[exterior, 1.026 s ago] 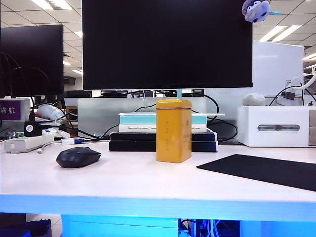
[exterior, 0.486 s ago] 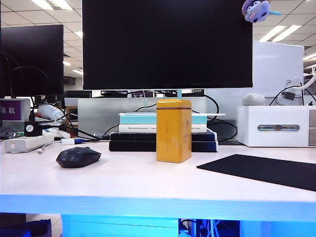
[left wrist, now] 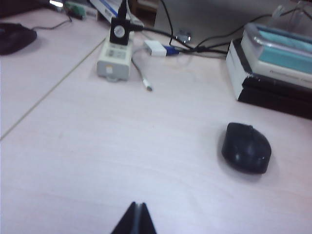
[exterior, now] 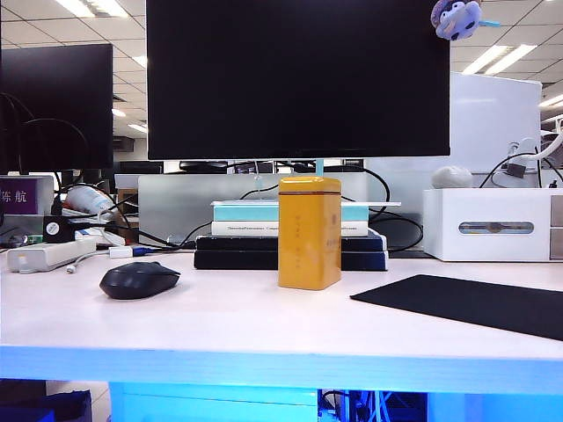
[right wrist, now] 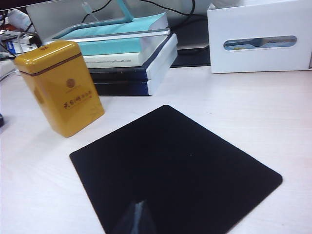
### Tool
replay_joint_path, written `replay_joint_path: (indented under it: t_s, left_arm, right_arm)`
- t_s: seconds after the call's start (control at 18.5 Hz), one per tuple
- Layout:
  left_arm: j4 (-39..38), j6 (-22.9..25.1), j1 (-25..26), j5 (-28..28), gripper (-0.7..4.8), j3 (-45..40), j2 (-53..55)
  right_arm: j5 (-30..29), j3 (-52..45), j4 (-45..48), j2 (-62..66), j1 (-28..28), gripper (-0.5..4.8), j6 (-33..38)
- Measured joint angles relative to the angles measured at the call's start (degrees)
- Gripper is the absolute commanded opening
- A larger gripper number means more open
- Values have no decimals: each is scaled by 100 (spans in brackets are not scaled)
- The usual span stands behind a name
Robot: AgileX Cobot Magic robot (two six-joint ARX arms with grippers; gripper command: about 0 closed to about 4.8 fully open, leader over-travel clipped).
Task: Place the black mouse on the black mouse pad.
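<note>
Left of yellow tin, black mouse lying crosswise, left gripper, right gripper closed.

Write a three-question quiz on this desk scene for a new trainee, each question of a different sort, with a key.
1. True or false: the black mouse already lies on the black mouse pad.
2. Which object stands on the table between the mouse and the pad in the exterior view? A) white box B) yellow tin C) power strip
3. Fill in: the left gripper, hanging above the bare table near the mouse, has its jaws ____.

Key: 1. False: the mouse sits on the bare table, left of the yellow tin, the pad right of it. 2. B. 3. shut.
</note>
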Motion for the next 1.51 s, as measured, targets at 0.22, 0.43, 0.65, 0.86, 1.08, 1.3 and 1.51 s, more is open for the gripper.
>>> replay_joint_path:
  t_s: [0.22,0.43,0.65,0.86,1.08,1.3,1.51]
  left_arm:
    - [-90,-2,0,118,-5,0,0]
    - [-31,-26,0,1099,-5,0,0]
    - [4,-114,0,1698,-5,2,0]
    - [-92,-299,0,1897,-5,289,17]
    - [-129,-323,0,2282,-5,905,887]
    - [-52,-195,-33,2787,-5,1460,2448]
    - [363,-144,-415,2868,-5,1878,3877]
  right_arm:
    - [-249,0,15,0,0,-6,4]
    - [-758,4,133,0,245,-6,24]
    - [-981,289,409,0,1084,-6,42]
    - [-452,557,256,0,1742,-6,52]
    - [-258,675,70,203,2260,-6,59]
    - [-240,675,-7,669,2732,-6,57]
    - [85,1104,92,1534,3086,-6,-232]
